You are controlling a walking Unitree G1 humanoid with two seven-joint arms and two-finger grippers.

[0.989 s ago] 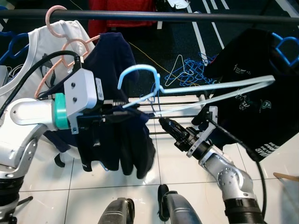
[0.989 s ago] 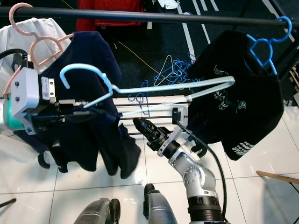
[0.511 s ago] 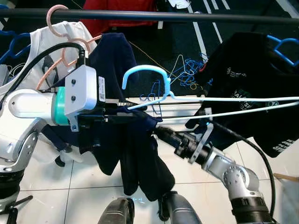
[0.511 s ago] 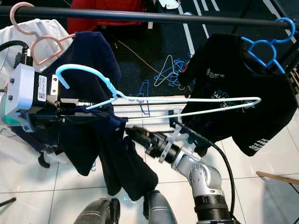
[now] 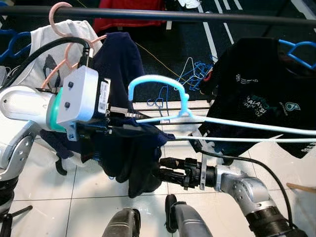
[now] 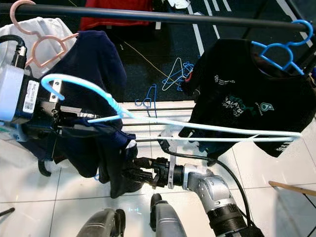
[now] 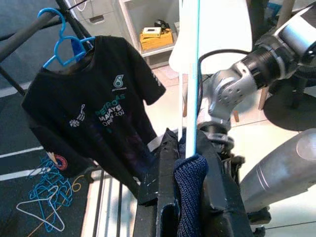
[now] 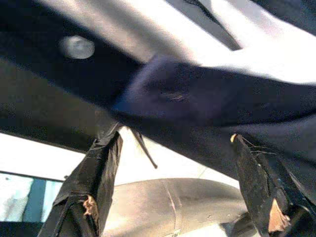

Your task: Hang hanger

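Note:
My left gripper (image 5: pixel 129 121) is shut on one end of a light blue hanger (image 5: pixel 159 79), with a fold of a dark navy garment (image 5: pixel 131 158) pinched in too; the left wrist view shows the cloth between its fingers (image 7: pixel 168 163). The hanger's long arms (image 6: pixel 222 131) reach right, almost level, below the black rail (image 5: pixel 197 16). Most of the navy garment hangs bunched under my left gripper. My right gripper (image 5: pixel 165 171) is open, low beside the garment's lower edge; the right wrist view shows navy cloth (image 8: pixel 207 98) just beyond its spread fingers (image 8: pixel 98 168).
A black T-shirt (image 5: pixel 256 98) on a blue hanger (image 5: pixel 301 49) hangs from the rail on the right. Pink hangers (image 5: pixel 61 22) with a white shirt (image 5: pixel 42 59) hang on the left. Blue wire hangers (image 5: pixel 197 74) lie on the dark floor beyond the rack's low bars (image 5: pixel 168 106).
My right gripper has swung left and down to the navy garment's lower edge. The hanger has tipped flatter, its long arms sweeping right and lower. The garment has bunched up under my left gripper.

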